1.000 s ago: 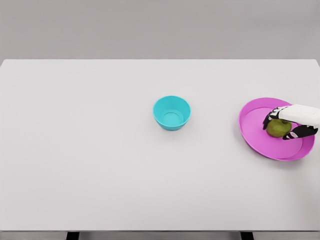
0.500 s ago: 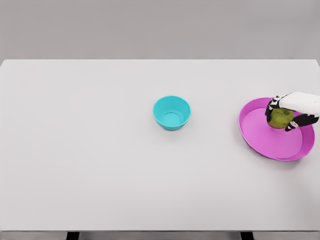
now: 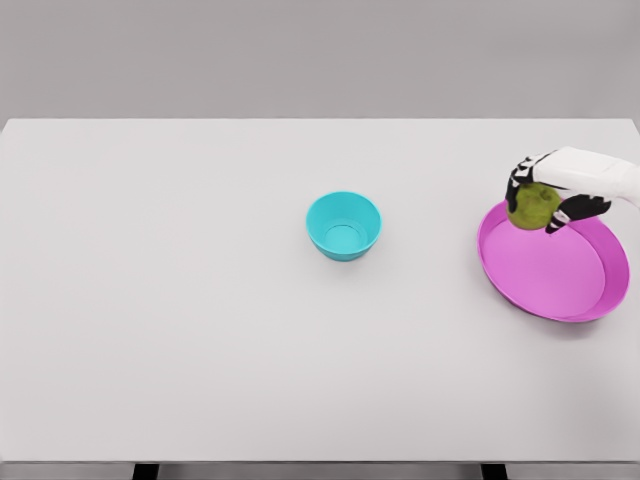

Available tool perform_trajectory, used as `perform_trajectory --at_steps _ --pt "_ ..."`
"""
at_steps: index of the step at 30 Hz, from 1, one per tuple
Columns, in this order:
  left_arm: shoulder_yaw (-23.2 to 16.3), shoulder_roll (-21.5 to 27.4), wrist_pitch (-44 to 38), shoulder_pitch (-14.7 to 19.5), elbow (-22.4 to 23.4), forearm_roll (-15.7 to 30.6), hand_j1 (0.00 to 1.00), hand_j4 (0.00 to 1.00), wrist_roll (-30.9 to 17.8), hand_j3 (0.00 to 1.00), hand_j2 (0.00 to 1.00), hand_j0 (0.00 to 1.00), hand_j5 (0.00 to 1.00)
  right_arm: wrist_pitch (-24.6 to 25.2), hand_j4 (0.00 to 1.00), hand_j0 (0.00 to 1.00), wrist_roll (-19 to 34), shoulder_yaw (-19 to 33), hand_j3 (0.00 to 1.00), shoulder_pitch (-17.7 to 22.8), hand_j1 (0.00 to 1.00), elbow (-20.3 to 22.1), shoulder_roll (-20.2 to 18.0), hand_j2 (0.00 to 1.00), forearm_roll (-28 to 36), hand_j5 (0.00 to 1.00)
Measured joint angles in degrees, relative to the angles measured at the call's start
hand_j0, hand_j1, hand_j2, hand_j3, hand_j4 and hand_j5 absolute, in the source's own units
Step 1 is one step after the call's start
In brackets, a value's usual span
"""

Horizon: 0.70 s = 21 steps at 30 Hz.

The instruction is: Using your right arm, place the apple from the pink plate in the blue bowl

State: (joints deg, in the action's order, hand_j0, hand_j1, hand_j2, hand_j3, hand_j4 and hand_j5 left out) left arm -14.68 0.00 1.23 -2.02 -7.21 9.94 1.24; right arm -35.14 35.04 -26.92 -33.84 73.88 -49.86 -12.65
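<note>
While clamped in the right hand [image 3: 548, 190], the apple [image 3: 532, 205] has risen — off the pink plate [image 3: 556, 283].

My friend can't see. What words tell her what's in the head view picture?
A white robot right hand grips a green apple over the back-left rim of a round pink plate. A small blue bowl stands empty to the left, mid-table on the white table.

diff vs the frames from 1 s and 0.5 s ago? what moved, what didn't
The right hand, already closed on the green apple a second ago, has carried it up and to the left in the picture, from the middle of the round pink plate to its upper-left rim. The small blue bowl, the plate and the white table have not moved.
</note>
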Motion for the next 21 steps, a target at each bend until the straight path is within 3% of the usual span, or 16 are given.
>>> perform_trajectory --at_steps 21 --pt "0.0 0.0 0.0 -0.09 0.0 0.0 1.0 1.0 0.0 1.0 1.0 1.0 1.0 -0.03 0.36 0.36 0.01 -0.26 0.36 -3.08 0.36 1.59 9.26 0.36 -0.78 0.36"
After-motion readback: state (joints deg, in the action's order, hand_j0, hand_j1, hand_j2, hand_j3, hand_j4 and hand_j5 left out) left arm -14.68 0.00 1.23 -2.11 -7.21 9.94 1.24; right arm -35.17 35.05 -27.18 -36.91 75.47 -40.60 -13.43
